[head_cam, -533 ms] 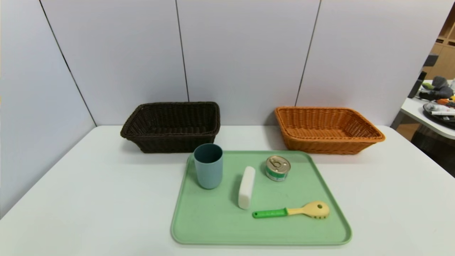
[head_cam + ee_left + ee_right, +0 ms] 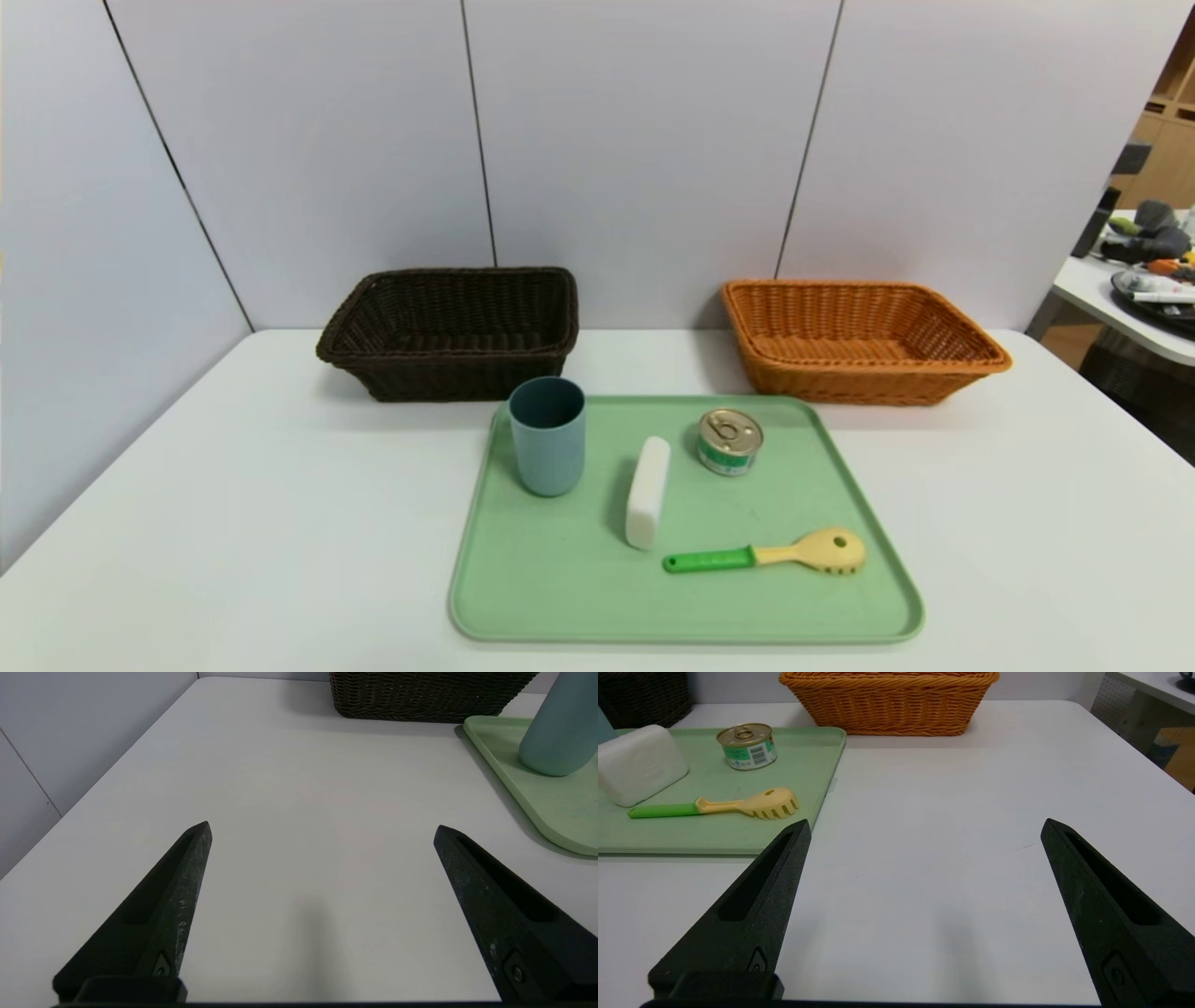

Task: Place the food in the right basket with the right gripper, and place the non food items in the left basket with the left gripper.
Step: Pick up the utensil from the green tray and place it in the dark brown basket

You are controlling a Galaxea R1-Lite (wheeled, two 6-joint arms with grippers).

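A green tray [image 2: 523, 597] holds a blue cup [image 2: 548, 435], a white block [image 2: 647, 492], a small food can [image 2: 729, 441] and a spoon [image 2: 766, 554] with a green handle. Behind the tray stand a dark brown basket [image 2: 450, 331] on the left and an orange basket [image 2: 859, 341] on the right. Neither arm shows in the head view. My left gripper [image 2: 322, 828] hangs open over bare table, left of the tray [image 2: 551, 812] and the cup [image 2: 560, 723]. My right gripper [image 2: 924, 828] is open over bare table, right of the tray [image 2: 714, 835], the can [image 2: 747, 745] and the spoon [image 2: 724, 806].
The white table [image 2: 233, 523] ends at grey wall panels behind and to the left. Another table [image 2: 1134, 317] with clutter stands off to the right. Both baskets hold nothing that I can see.
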